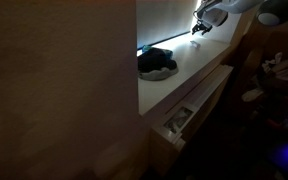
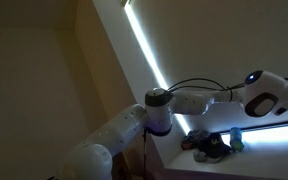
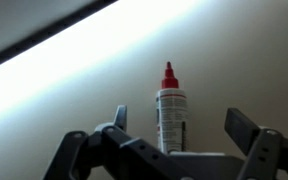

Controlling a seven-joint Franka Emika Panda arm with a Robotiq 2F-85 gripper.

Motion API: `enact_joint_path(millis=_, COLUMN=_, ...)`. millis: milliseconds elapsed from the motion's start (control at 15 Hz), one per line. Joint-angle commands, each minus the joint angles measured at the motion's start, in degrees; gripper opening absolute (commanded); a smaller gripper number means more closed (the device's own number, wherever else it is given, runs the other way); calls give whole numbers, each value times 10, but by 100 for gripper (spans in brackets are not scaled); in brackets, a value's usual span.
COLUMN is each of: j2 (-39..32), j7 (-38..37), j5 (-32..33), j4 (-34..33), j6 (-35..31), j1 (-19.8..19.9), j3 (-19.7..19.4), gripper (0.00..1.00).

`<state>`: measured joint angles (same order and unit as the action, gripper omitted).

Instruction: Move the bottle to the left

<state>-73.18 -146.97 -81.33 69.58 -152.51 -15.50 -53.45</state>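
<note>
Exterior view, very dim: a pale lit counter (image 1: 189,72) is running away from the camera beside a broad dark panel. A dark rounded black-and-grey heap (image 1: 156,64) is sitting on the counter at its near, panel-side end. The robot's gripper (image 1: 197,28) is hanging over the far end of the counter, well apart from the heap. Its fingers are too small and dark here to tell how they are standing, and the bottle is not making itself out in this light. Exterior view from low down: the white jointed robot arm (image 2: 189,101) is reaching across under a bright slanting strip of light (image 2: 147,50). The same dark heap (image 2: 210,148) is lying on the counter edge below the arm. A small pale bluish shape (image 2: 236,137) is standing just beside the heap, too blurred to name. Wrist view: the small white plastic bottle with a red pointed nozzle cap (image 3: 170,112) is standing upright on the bright counter (image 3: 74,85). It is showing ahead of the gripper (image 3: 179,124), roughly centred between the two dark fingers (image 3: 241,126). The fingers are spread wide apart, gripping nothing, with open space showing on each side of the bottle.
</note>
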Motion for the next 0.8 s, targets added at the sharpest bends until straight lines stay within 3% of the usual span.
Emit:
enact_joint_path(millis=0, j2=49, j7=-12, j5=113, j4=-15, j6=-62, j1=52, j3=111, gripper=100)
enact_joint_path(millis=133, j2=57, j7=-32, j5=170, j4=-21, j6=-86, j1=73, j3=152, gripper=100)
enact_joint_path(millis=267, j2=58, j7=-34, j5=177, j4=-21, j6=-90, j1=77, j3=157, gripper=100)
enact_joint_path(millis=333, j2=34, j7=-21, j5=116, j4=-8, j6=-46, j1=40, j3=87, gripper=100)
enact_joint_path(millis=467, j2=41, j7=-24, j5=117, j4=11, j6=-8, j1=40, j3=78, gripper=100)
enact_joint_path(millis=533, j2=30, j7=-24, j5=125, j4=-15, j6=-40, j1=48, j3=93, gripper=100)
enact_joint_path(millis=733, j2=29, j7=-24, j5=126, j4=-13, j6=-36, j1=48, j3=91, gripper=100)
